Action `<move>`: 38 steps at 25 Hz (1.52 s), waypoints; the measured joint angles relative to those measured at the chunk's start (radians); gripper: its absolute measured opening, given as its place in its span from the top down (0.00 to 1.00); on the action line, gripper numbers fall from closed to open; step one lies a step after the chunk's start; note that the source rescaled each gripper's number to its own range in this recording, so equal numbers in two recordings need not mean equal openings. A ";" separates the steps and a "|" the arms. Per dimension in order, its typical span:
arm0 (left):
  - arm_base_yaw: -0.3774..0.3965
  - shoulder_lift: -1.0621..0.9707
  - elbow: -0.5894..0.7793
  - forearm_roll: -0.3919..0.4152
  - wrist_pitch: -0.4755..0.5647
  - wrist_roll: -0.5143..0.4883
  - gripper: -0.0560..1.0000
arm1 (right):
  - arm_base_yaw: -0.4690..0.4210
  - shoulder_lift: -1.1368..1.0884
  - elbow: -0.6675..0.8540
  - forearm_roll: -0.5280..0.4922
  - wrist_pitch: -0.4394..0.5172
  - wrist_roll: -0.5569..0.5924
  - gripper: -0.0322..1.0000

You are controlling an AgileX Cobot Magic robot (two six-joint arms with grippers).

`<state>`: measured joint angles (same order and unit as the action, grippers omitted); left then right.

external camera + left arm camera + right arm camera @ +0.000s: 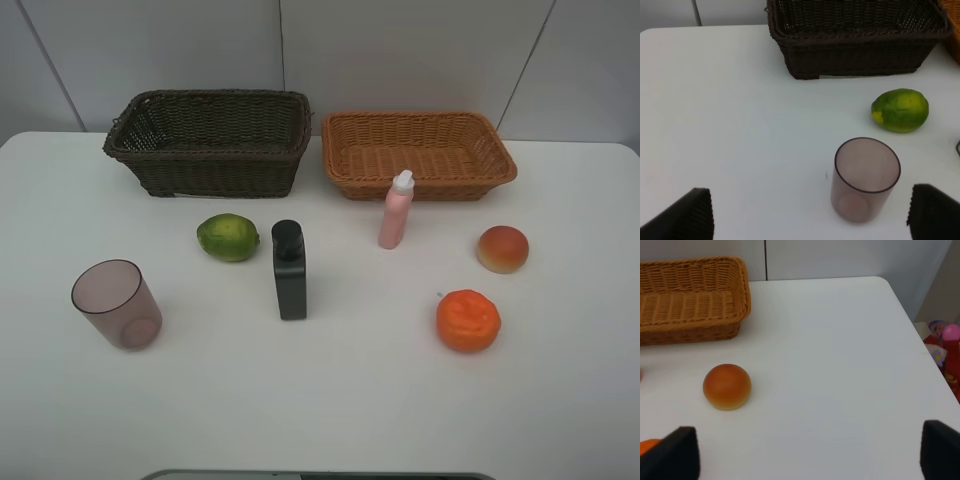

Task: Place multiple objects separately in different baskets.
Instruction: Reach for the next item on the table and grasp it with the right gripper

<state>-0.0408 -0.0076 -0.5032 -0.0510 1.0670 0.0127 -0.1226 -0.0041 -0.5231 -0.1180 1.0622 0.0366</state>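
Both pairs of jaws are standing spread wide, gripping nothing. The left gripper (810, 214) is framing the purplish cup (867, 179), which is standing upright, mouth up, between the fingertips and nearer one of them. In the overhead view the cup is sitting at lower left. The right gripper (806, 452) is facing bare table (840, 365), with the peach (727, 386) lying off its midline and the orange (647, 446) peeking beside the same finger. The left arm is looking readier. Behind, the dark basket (210, 96) at upper left and the tan basket (420, 116) at upper right are holding nothing yet.
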 joint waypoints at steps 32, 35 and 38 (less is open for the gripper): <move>0.000 0.000 0.000 0.000 0.000 0.000 0.01 | 0.000 0.000 0.000 0.000 0.000 0.000 0.12; 0.000 0.000 0.000 0.000 0.000 0.000 0.01 | 0.000 0.000 0.000 0.000 0.000 0.000 0.12; 0.000 0.000 0.000 0.000 0.000 0.000 0.01 | 0.000 0.000 0.000 0.000 0.000 0.000 0.12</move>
<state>-0.0408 -0.0076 -0.5032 -0.0510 1.0670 0.0127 -0.1226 -0.0041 -0.5231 -0.1180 1.0622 0.0366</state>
